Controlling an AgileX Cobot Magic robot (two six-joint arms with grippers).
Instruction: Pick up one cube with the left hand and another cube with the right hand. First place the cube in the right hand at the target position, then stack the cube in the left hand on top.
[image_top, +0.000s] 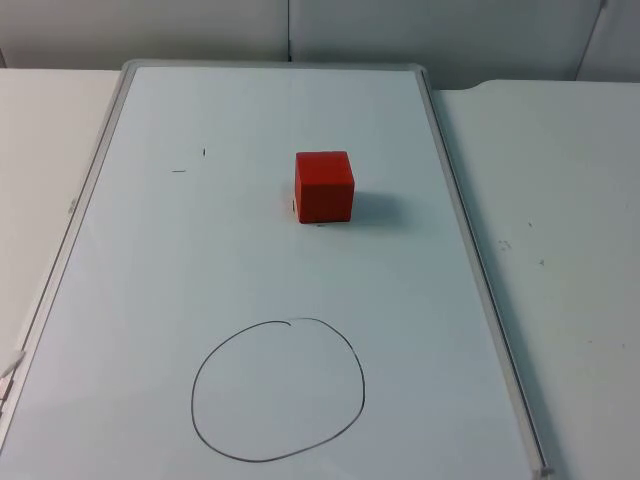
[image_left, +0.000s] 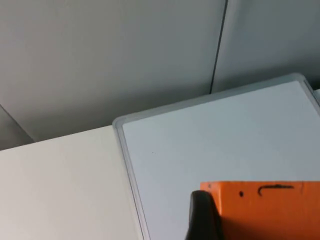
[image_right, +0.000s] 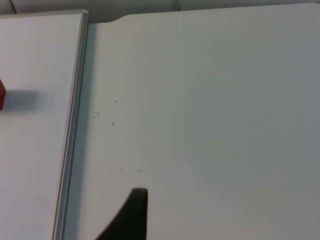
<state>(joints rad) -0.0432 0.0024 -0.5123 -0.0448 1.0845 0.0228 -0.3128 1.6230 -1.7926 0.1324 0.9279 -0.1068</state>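
A red cube (image_top: 324, 187) stands on the whiteboard (image_top: 150, 280), toward its far half and slightly right of centre. A hand-drawn black circle (image_top: 193, 395) marks the near part of the board, with nothing inside it. My left gripper (image_left: 250, 222) is shut on an orange cube (image_left: 265, 200), held up high, outside the top view; one black finger (image_left: 202, 215) presses its side. My right gripper (image_right: 145, 220) hangs over the bare table right of the board, and an edge of the red cube (image_right: 2, 94) shows beyond the board's frame (image_right: 75, 100).
The board's grey metal frame (image_top: 465, 230) is a low ridge around the whiteboard. White table (image_top: 560, 260) lies on both sides of it. The grey partition wall (image_left: 125, 55) closes the far end.
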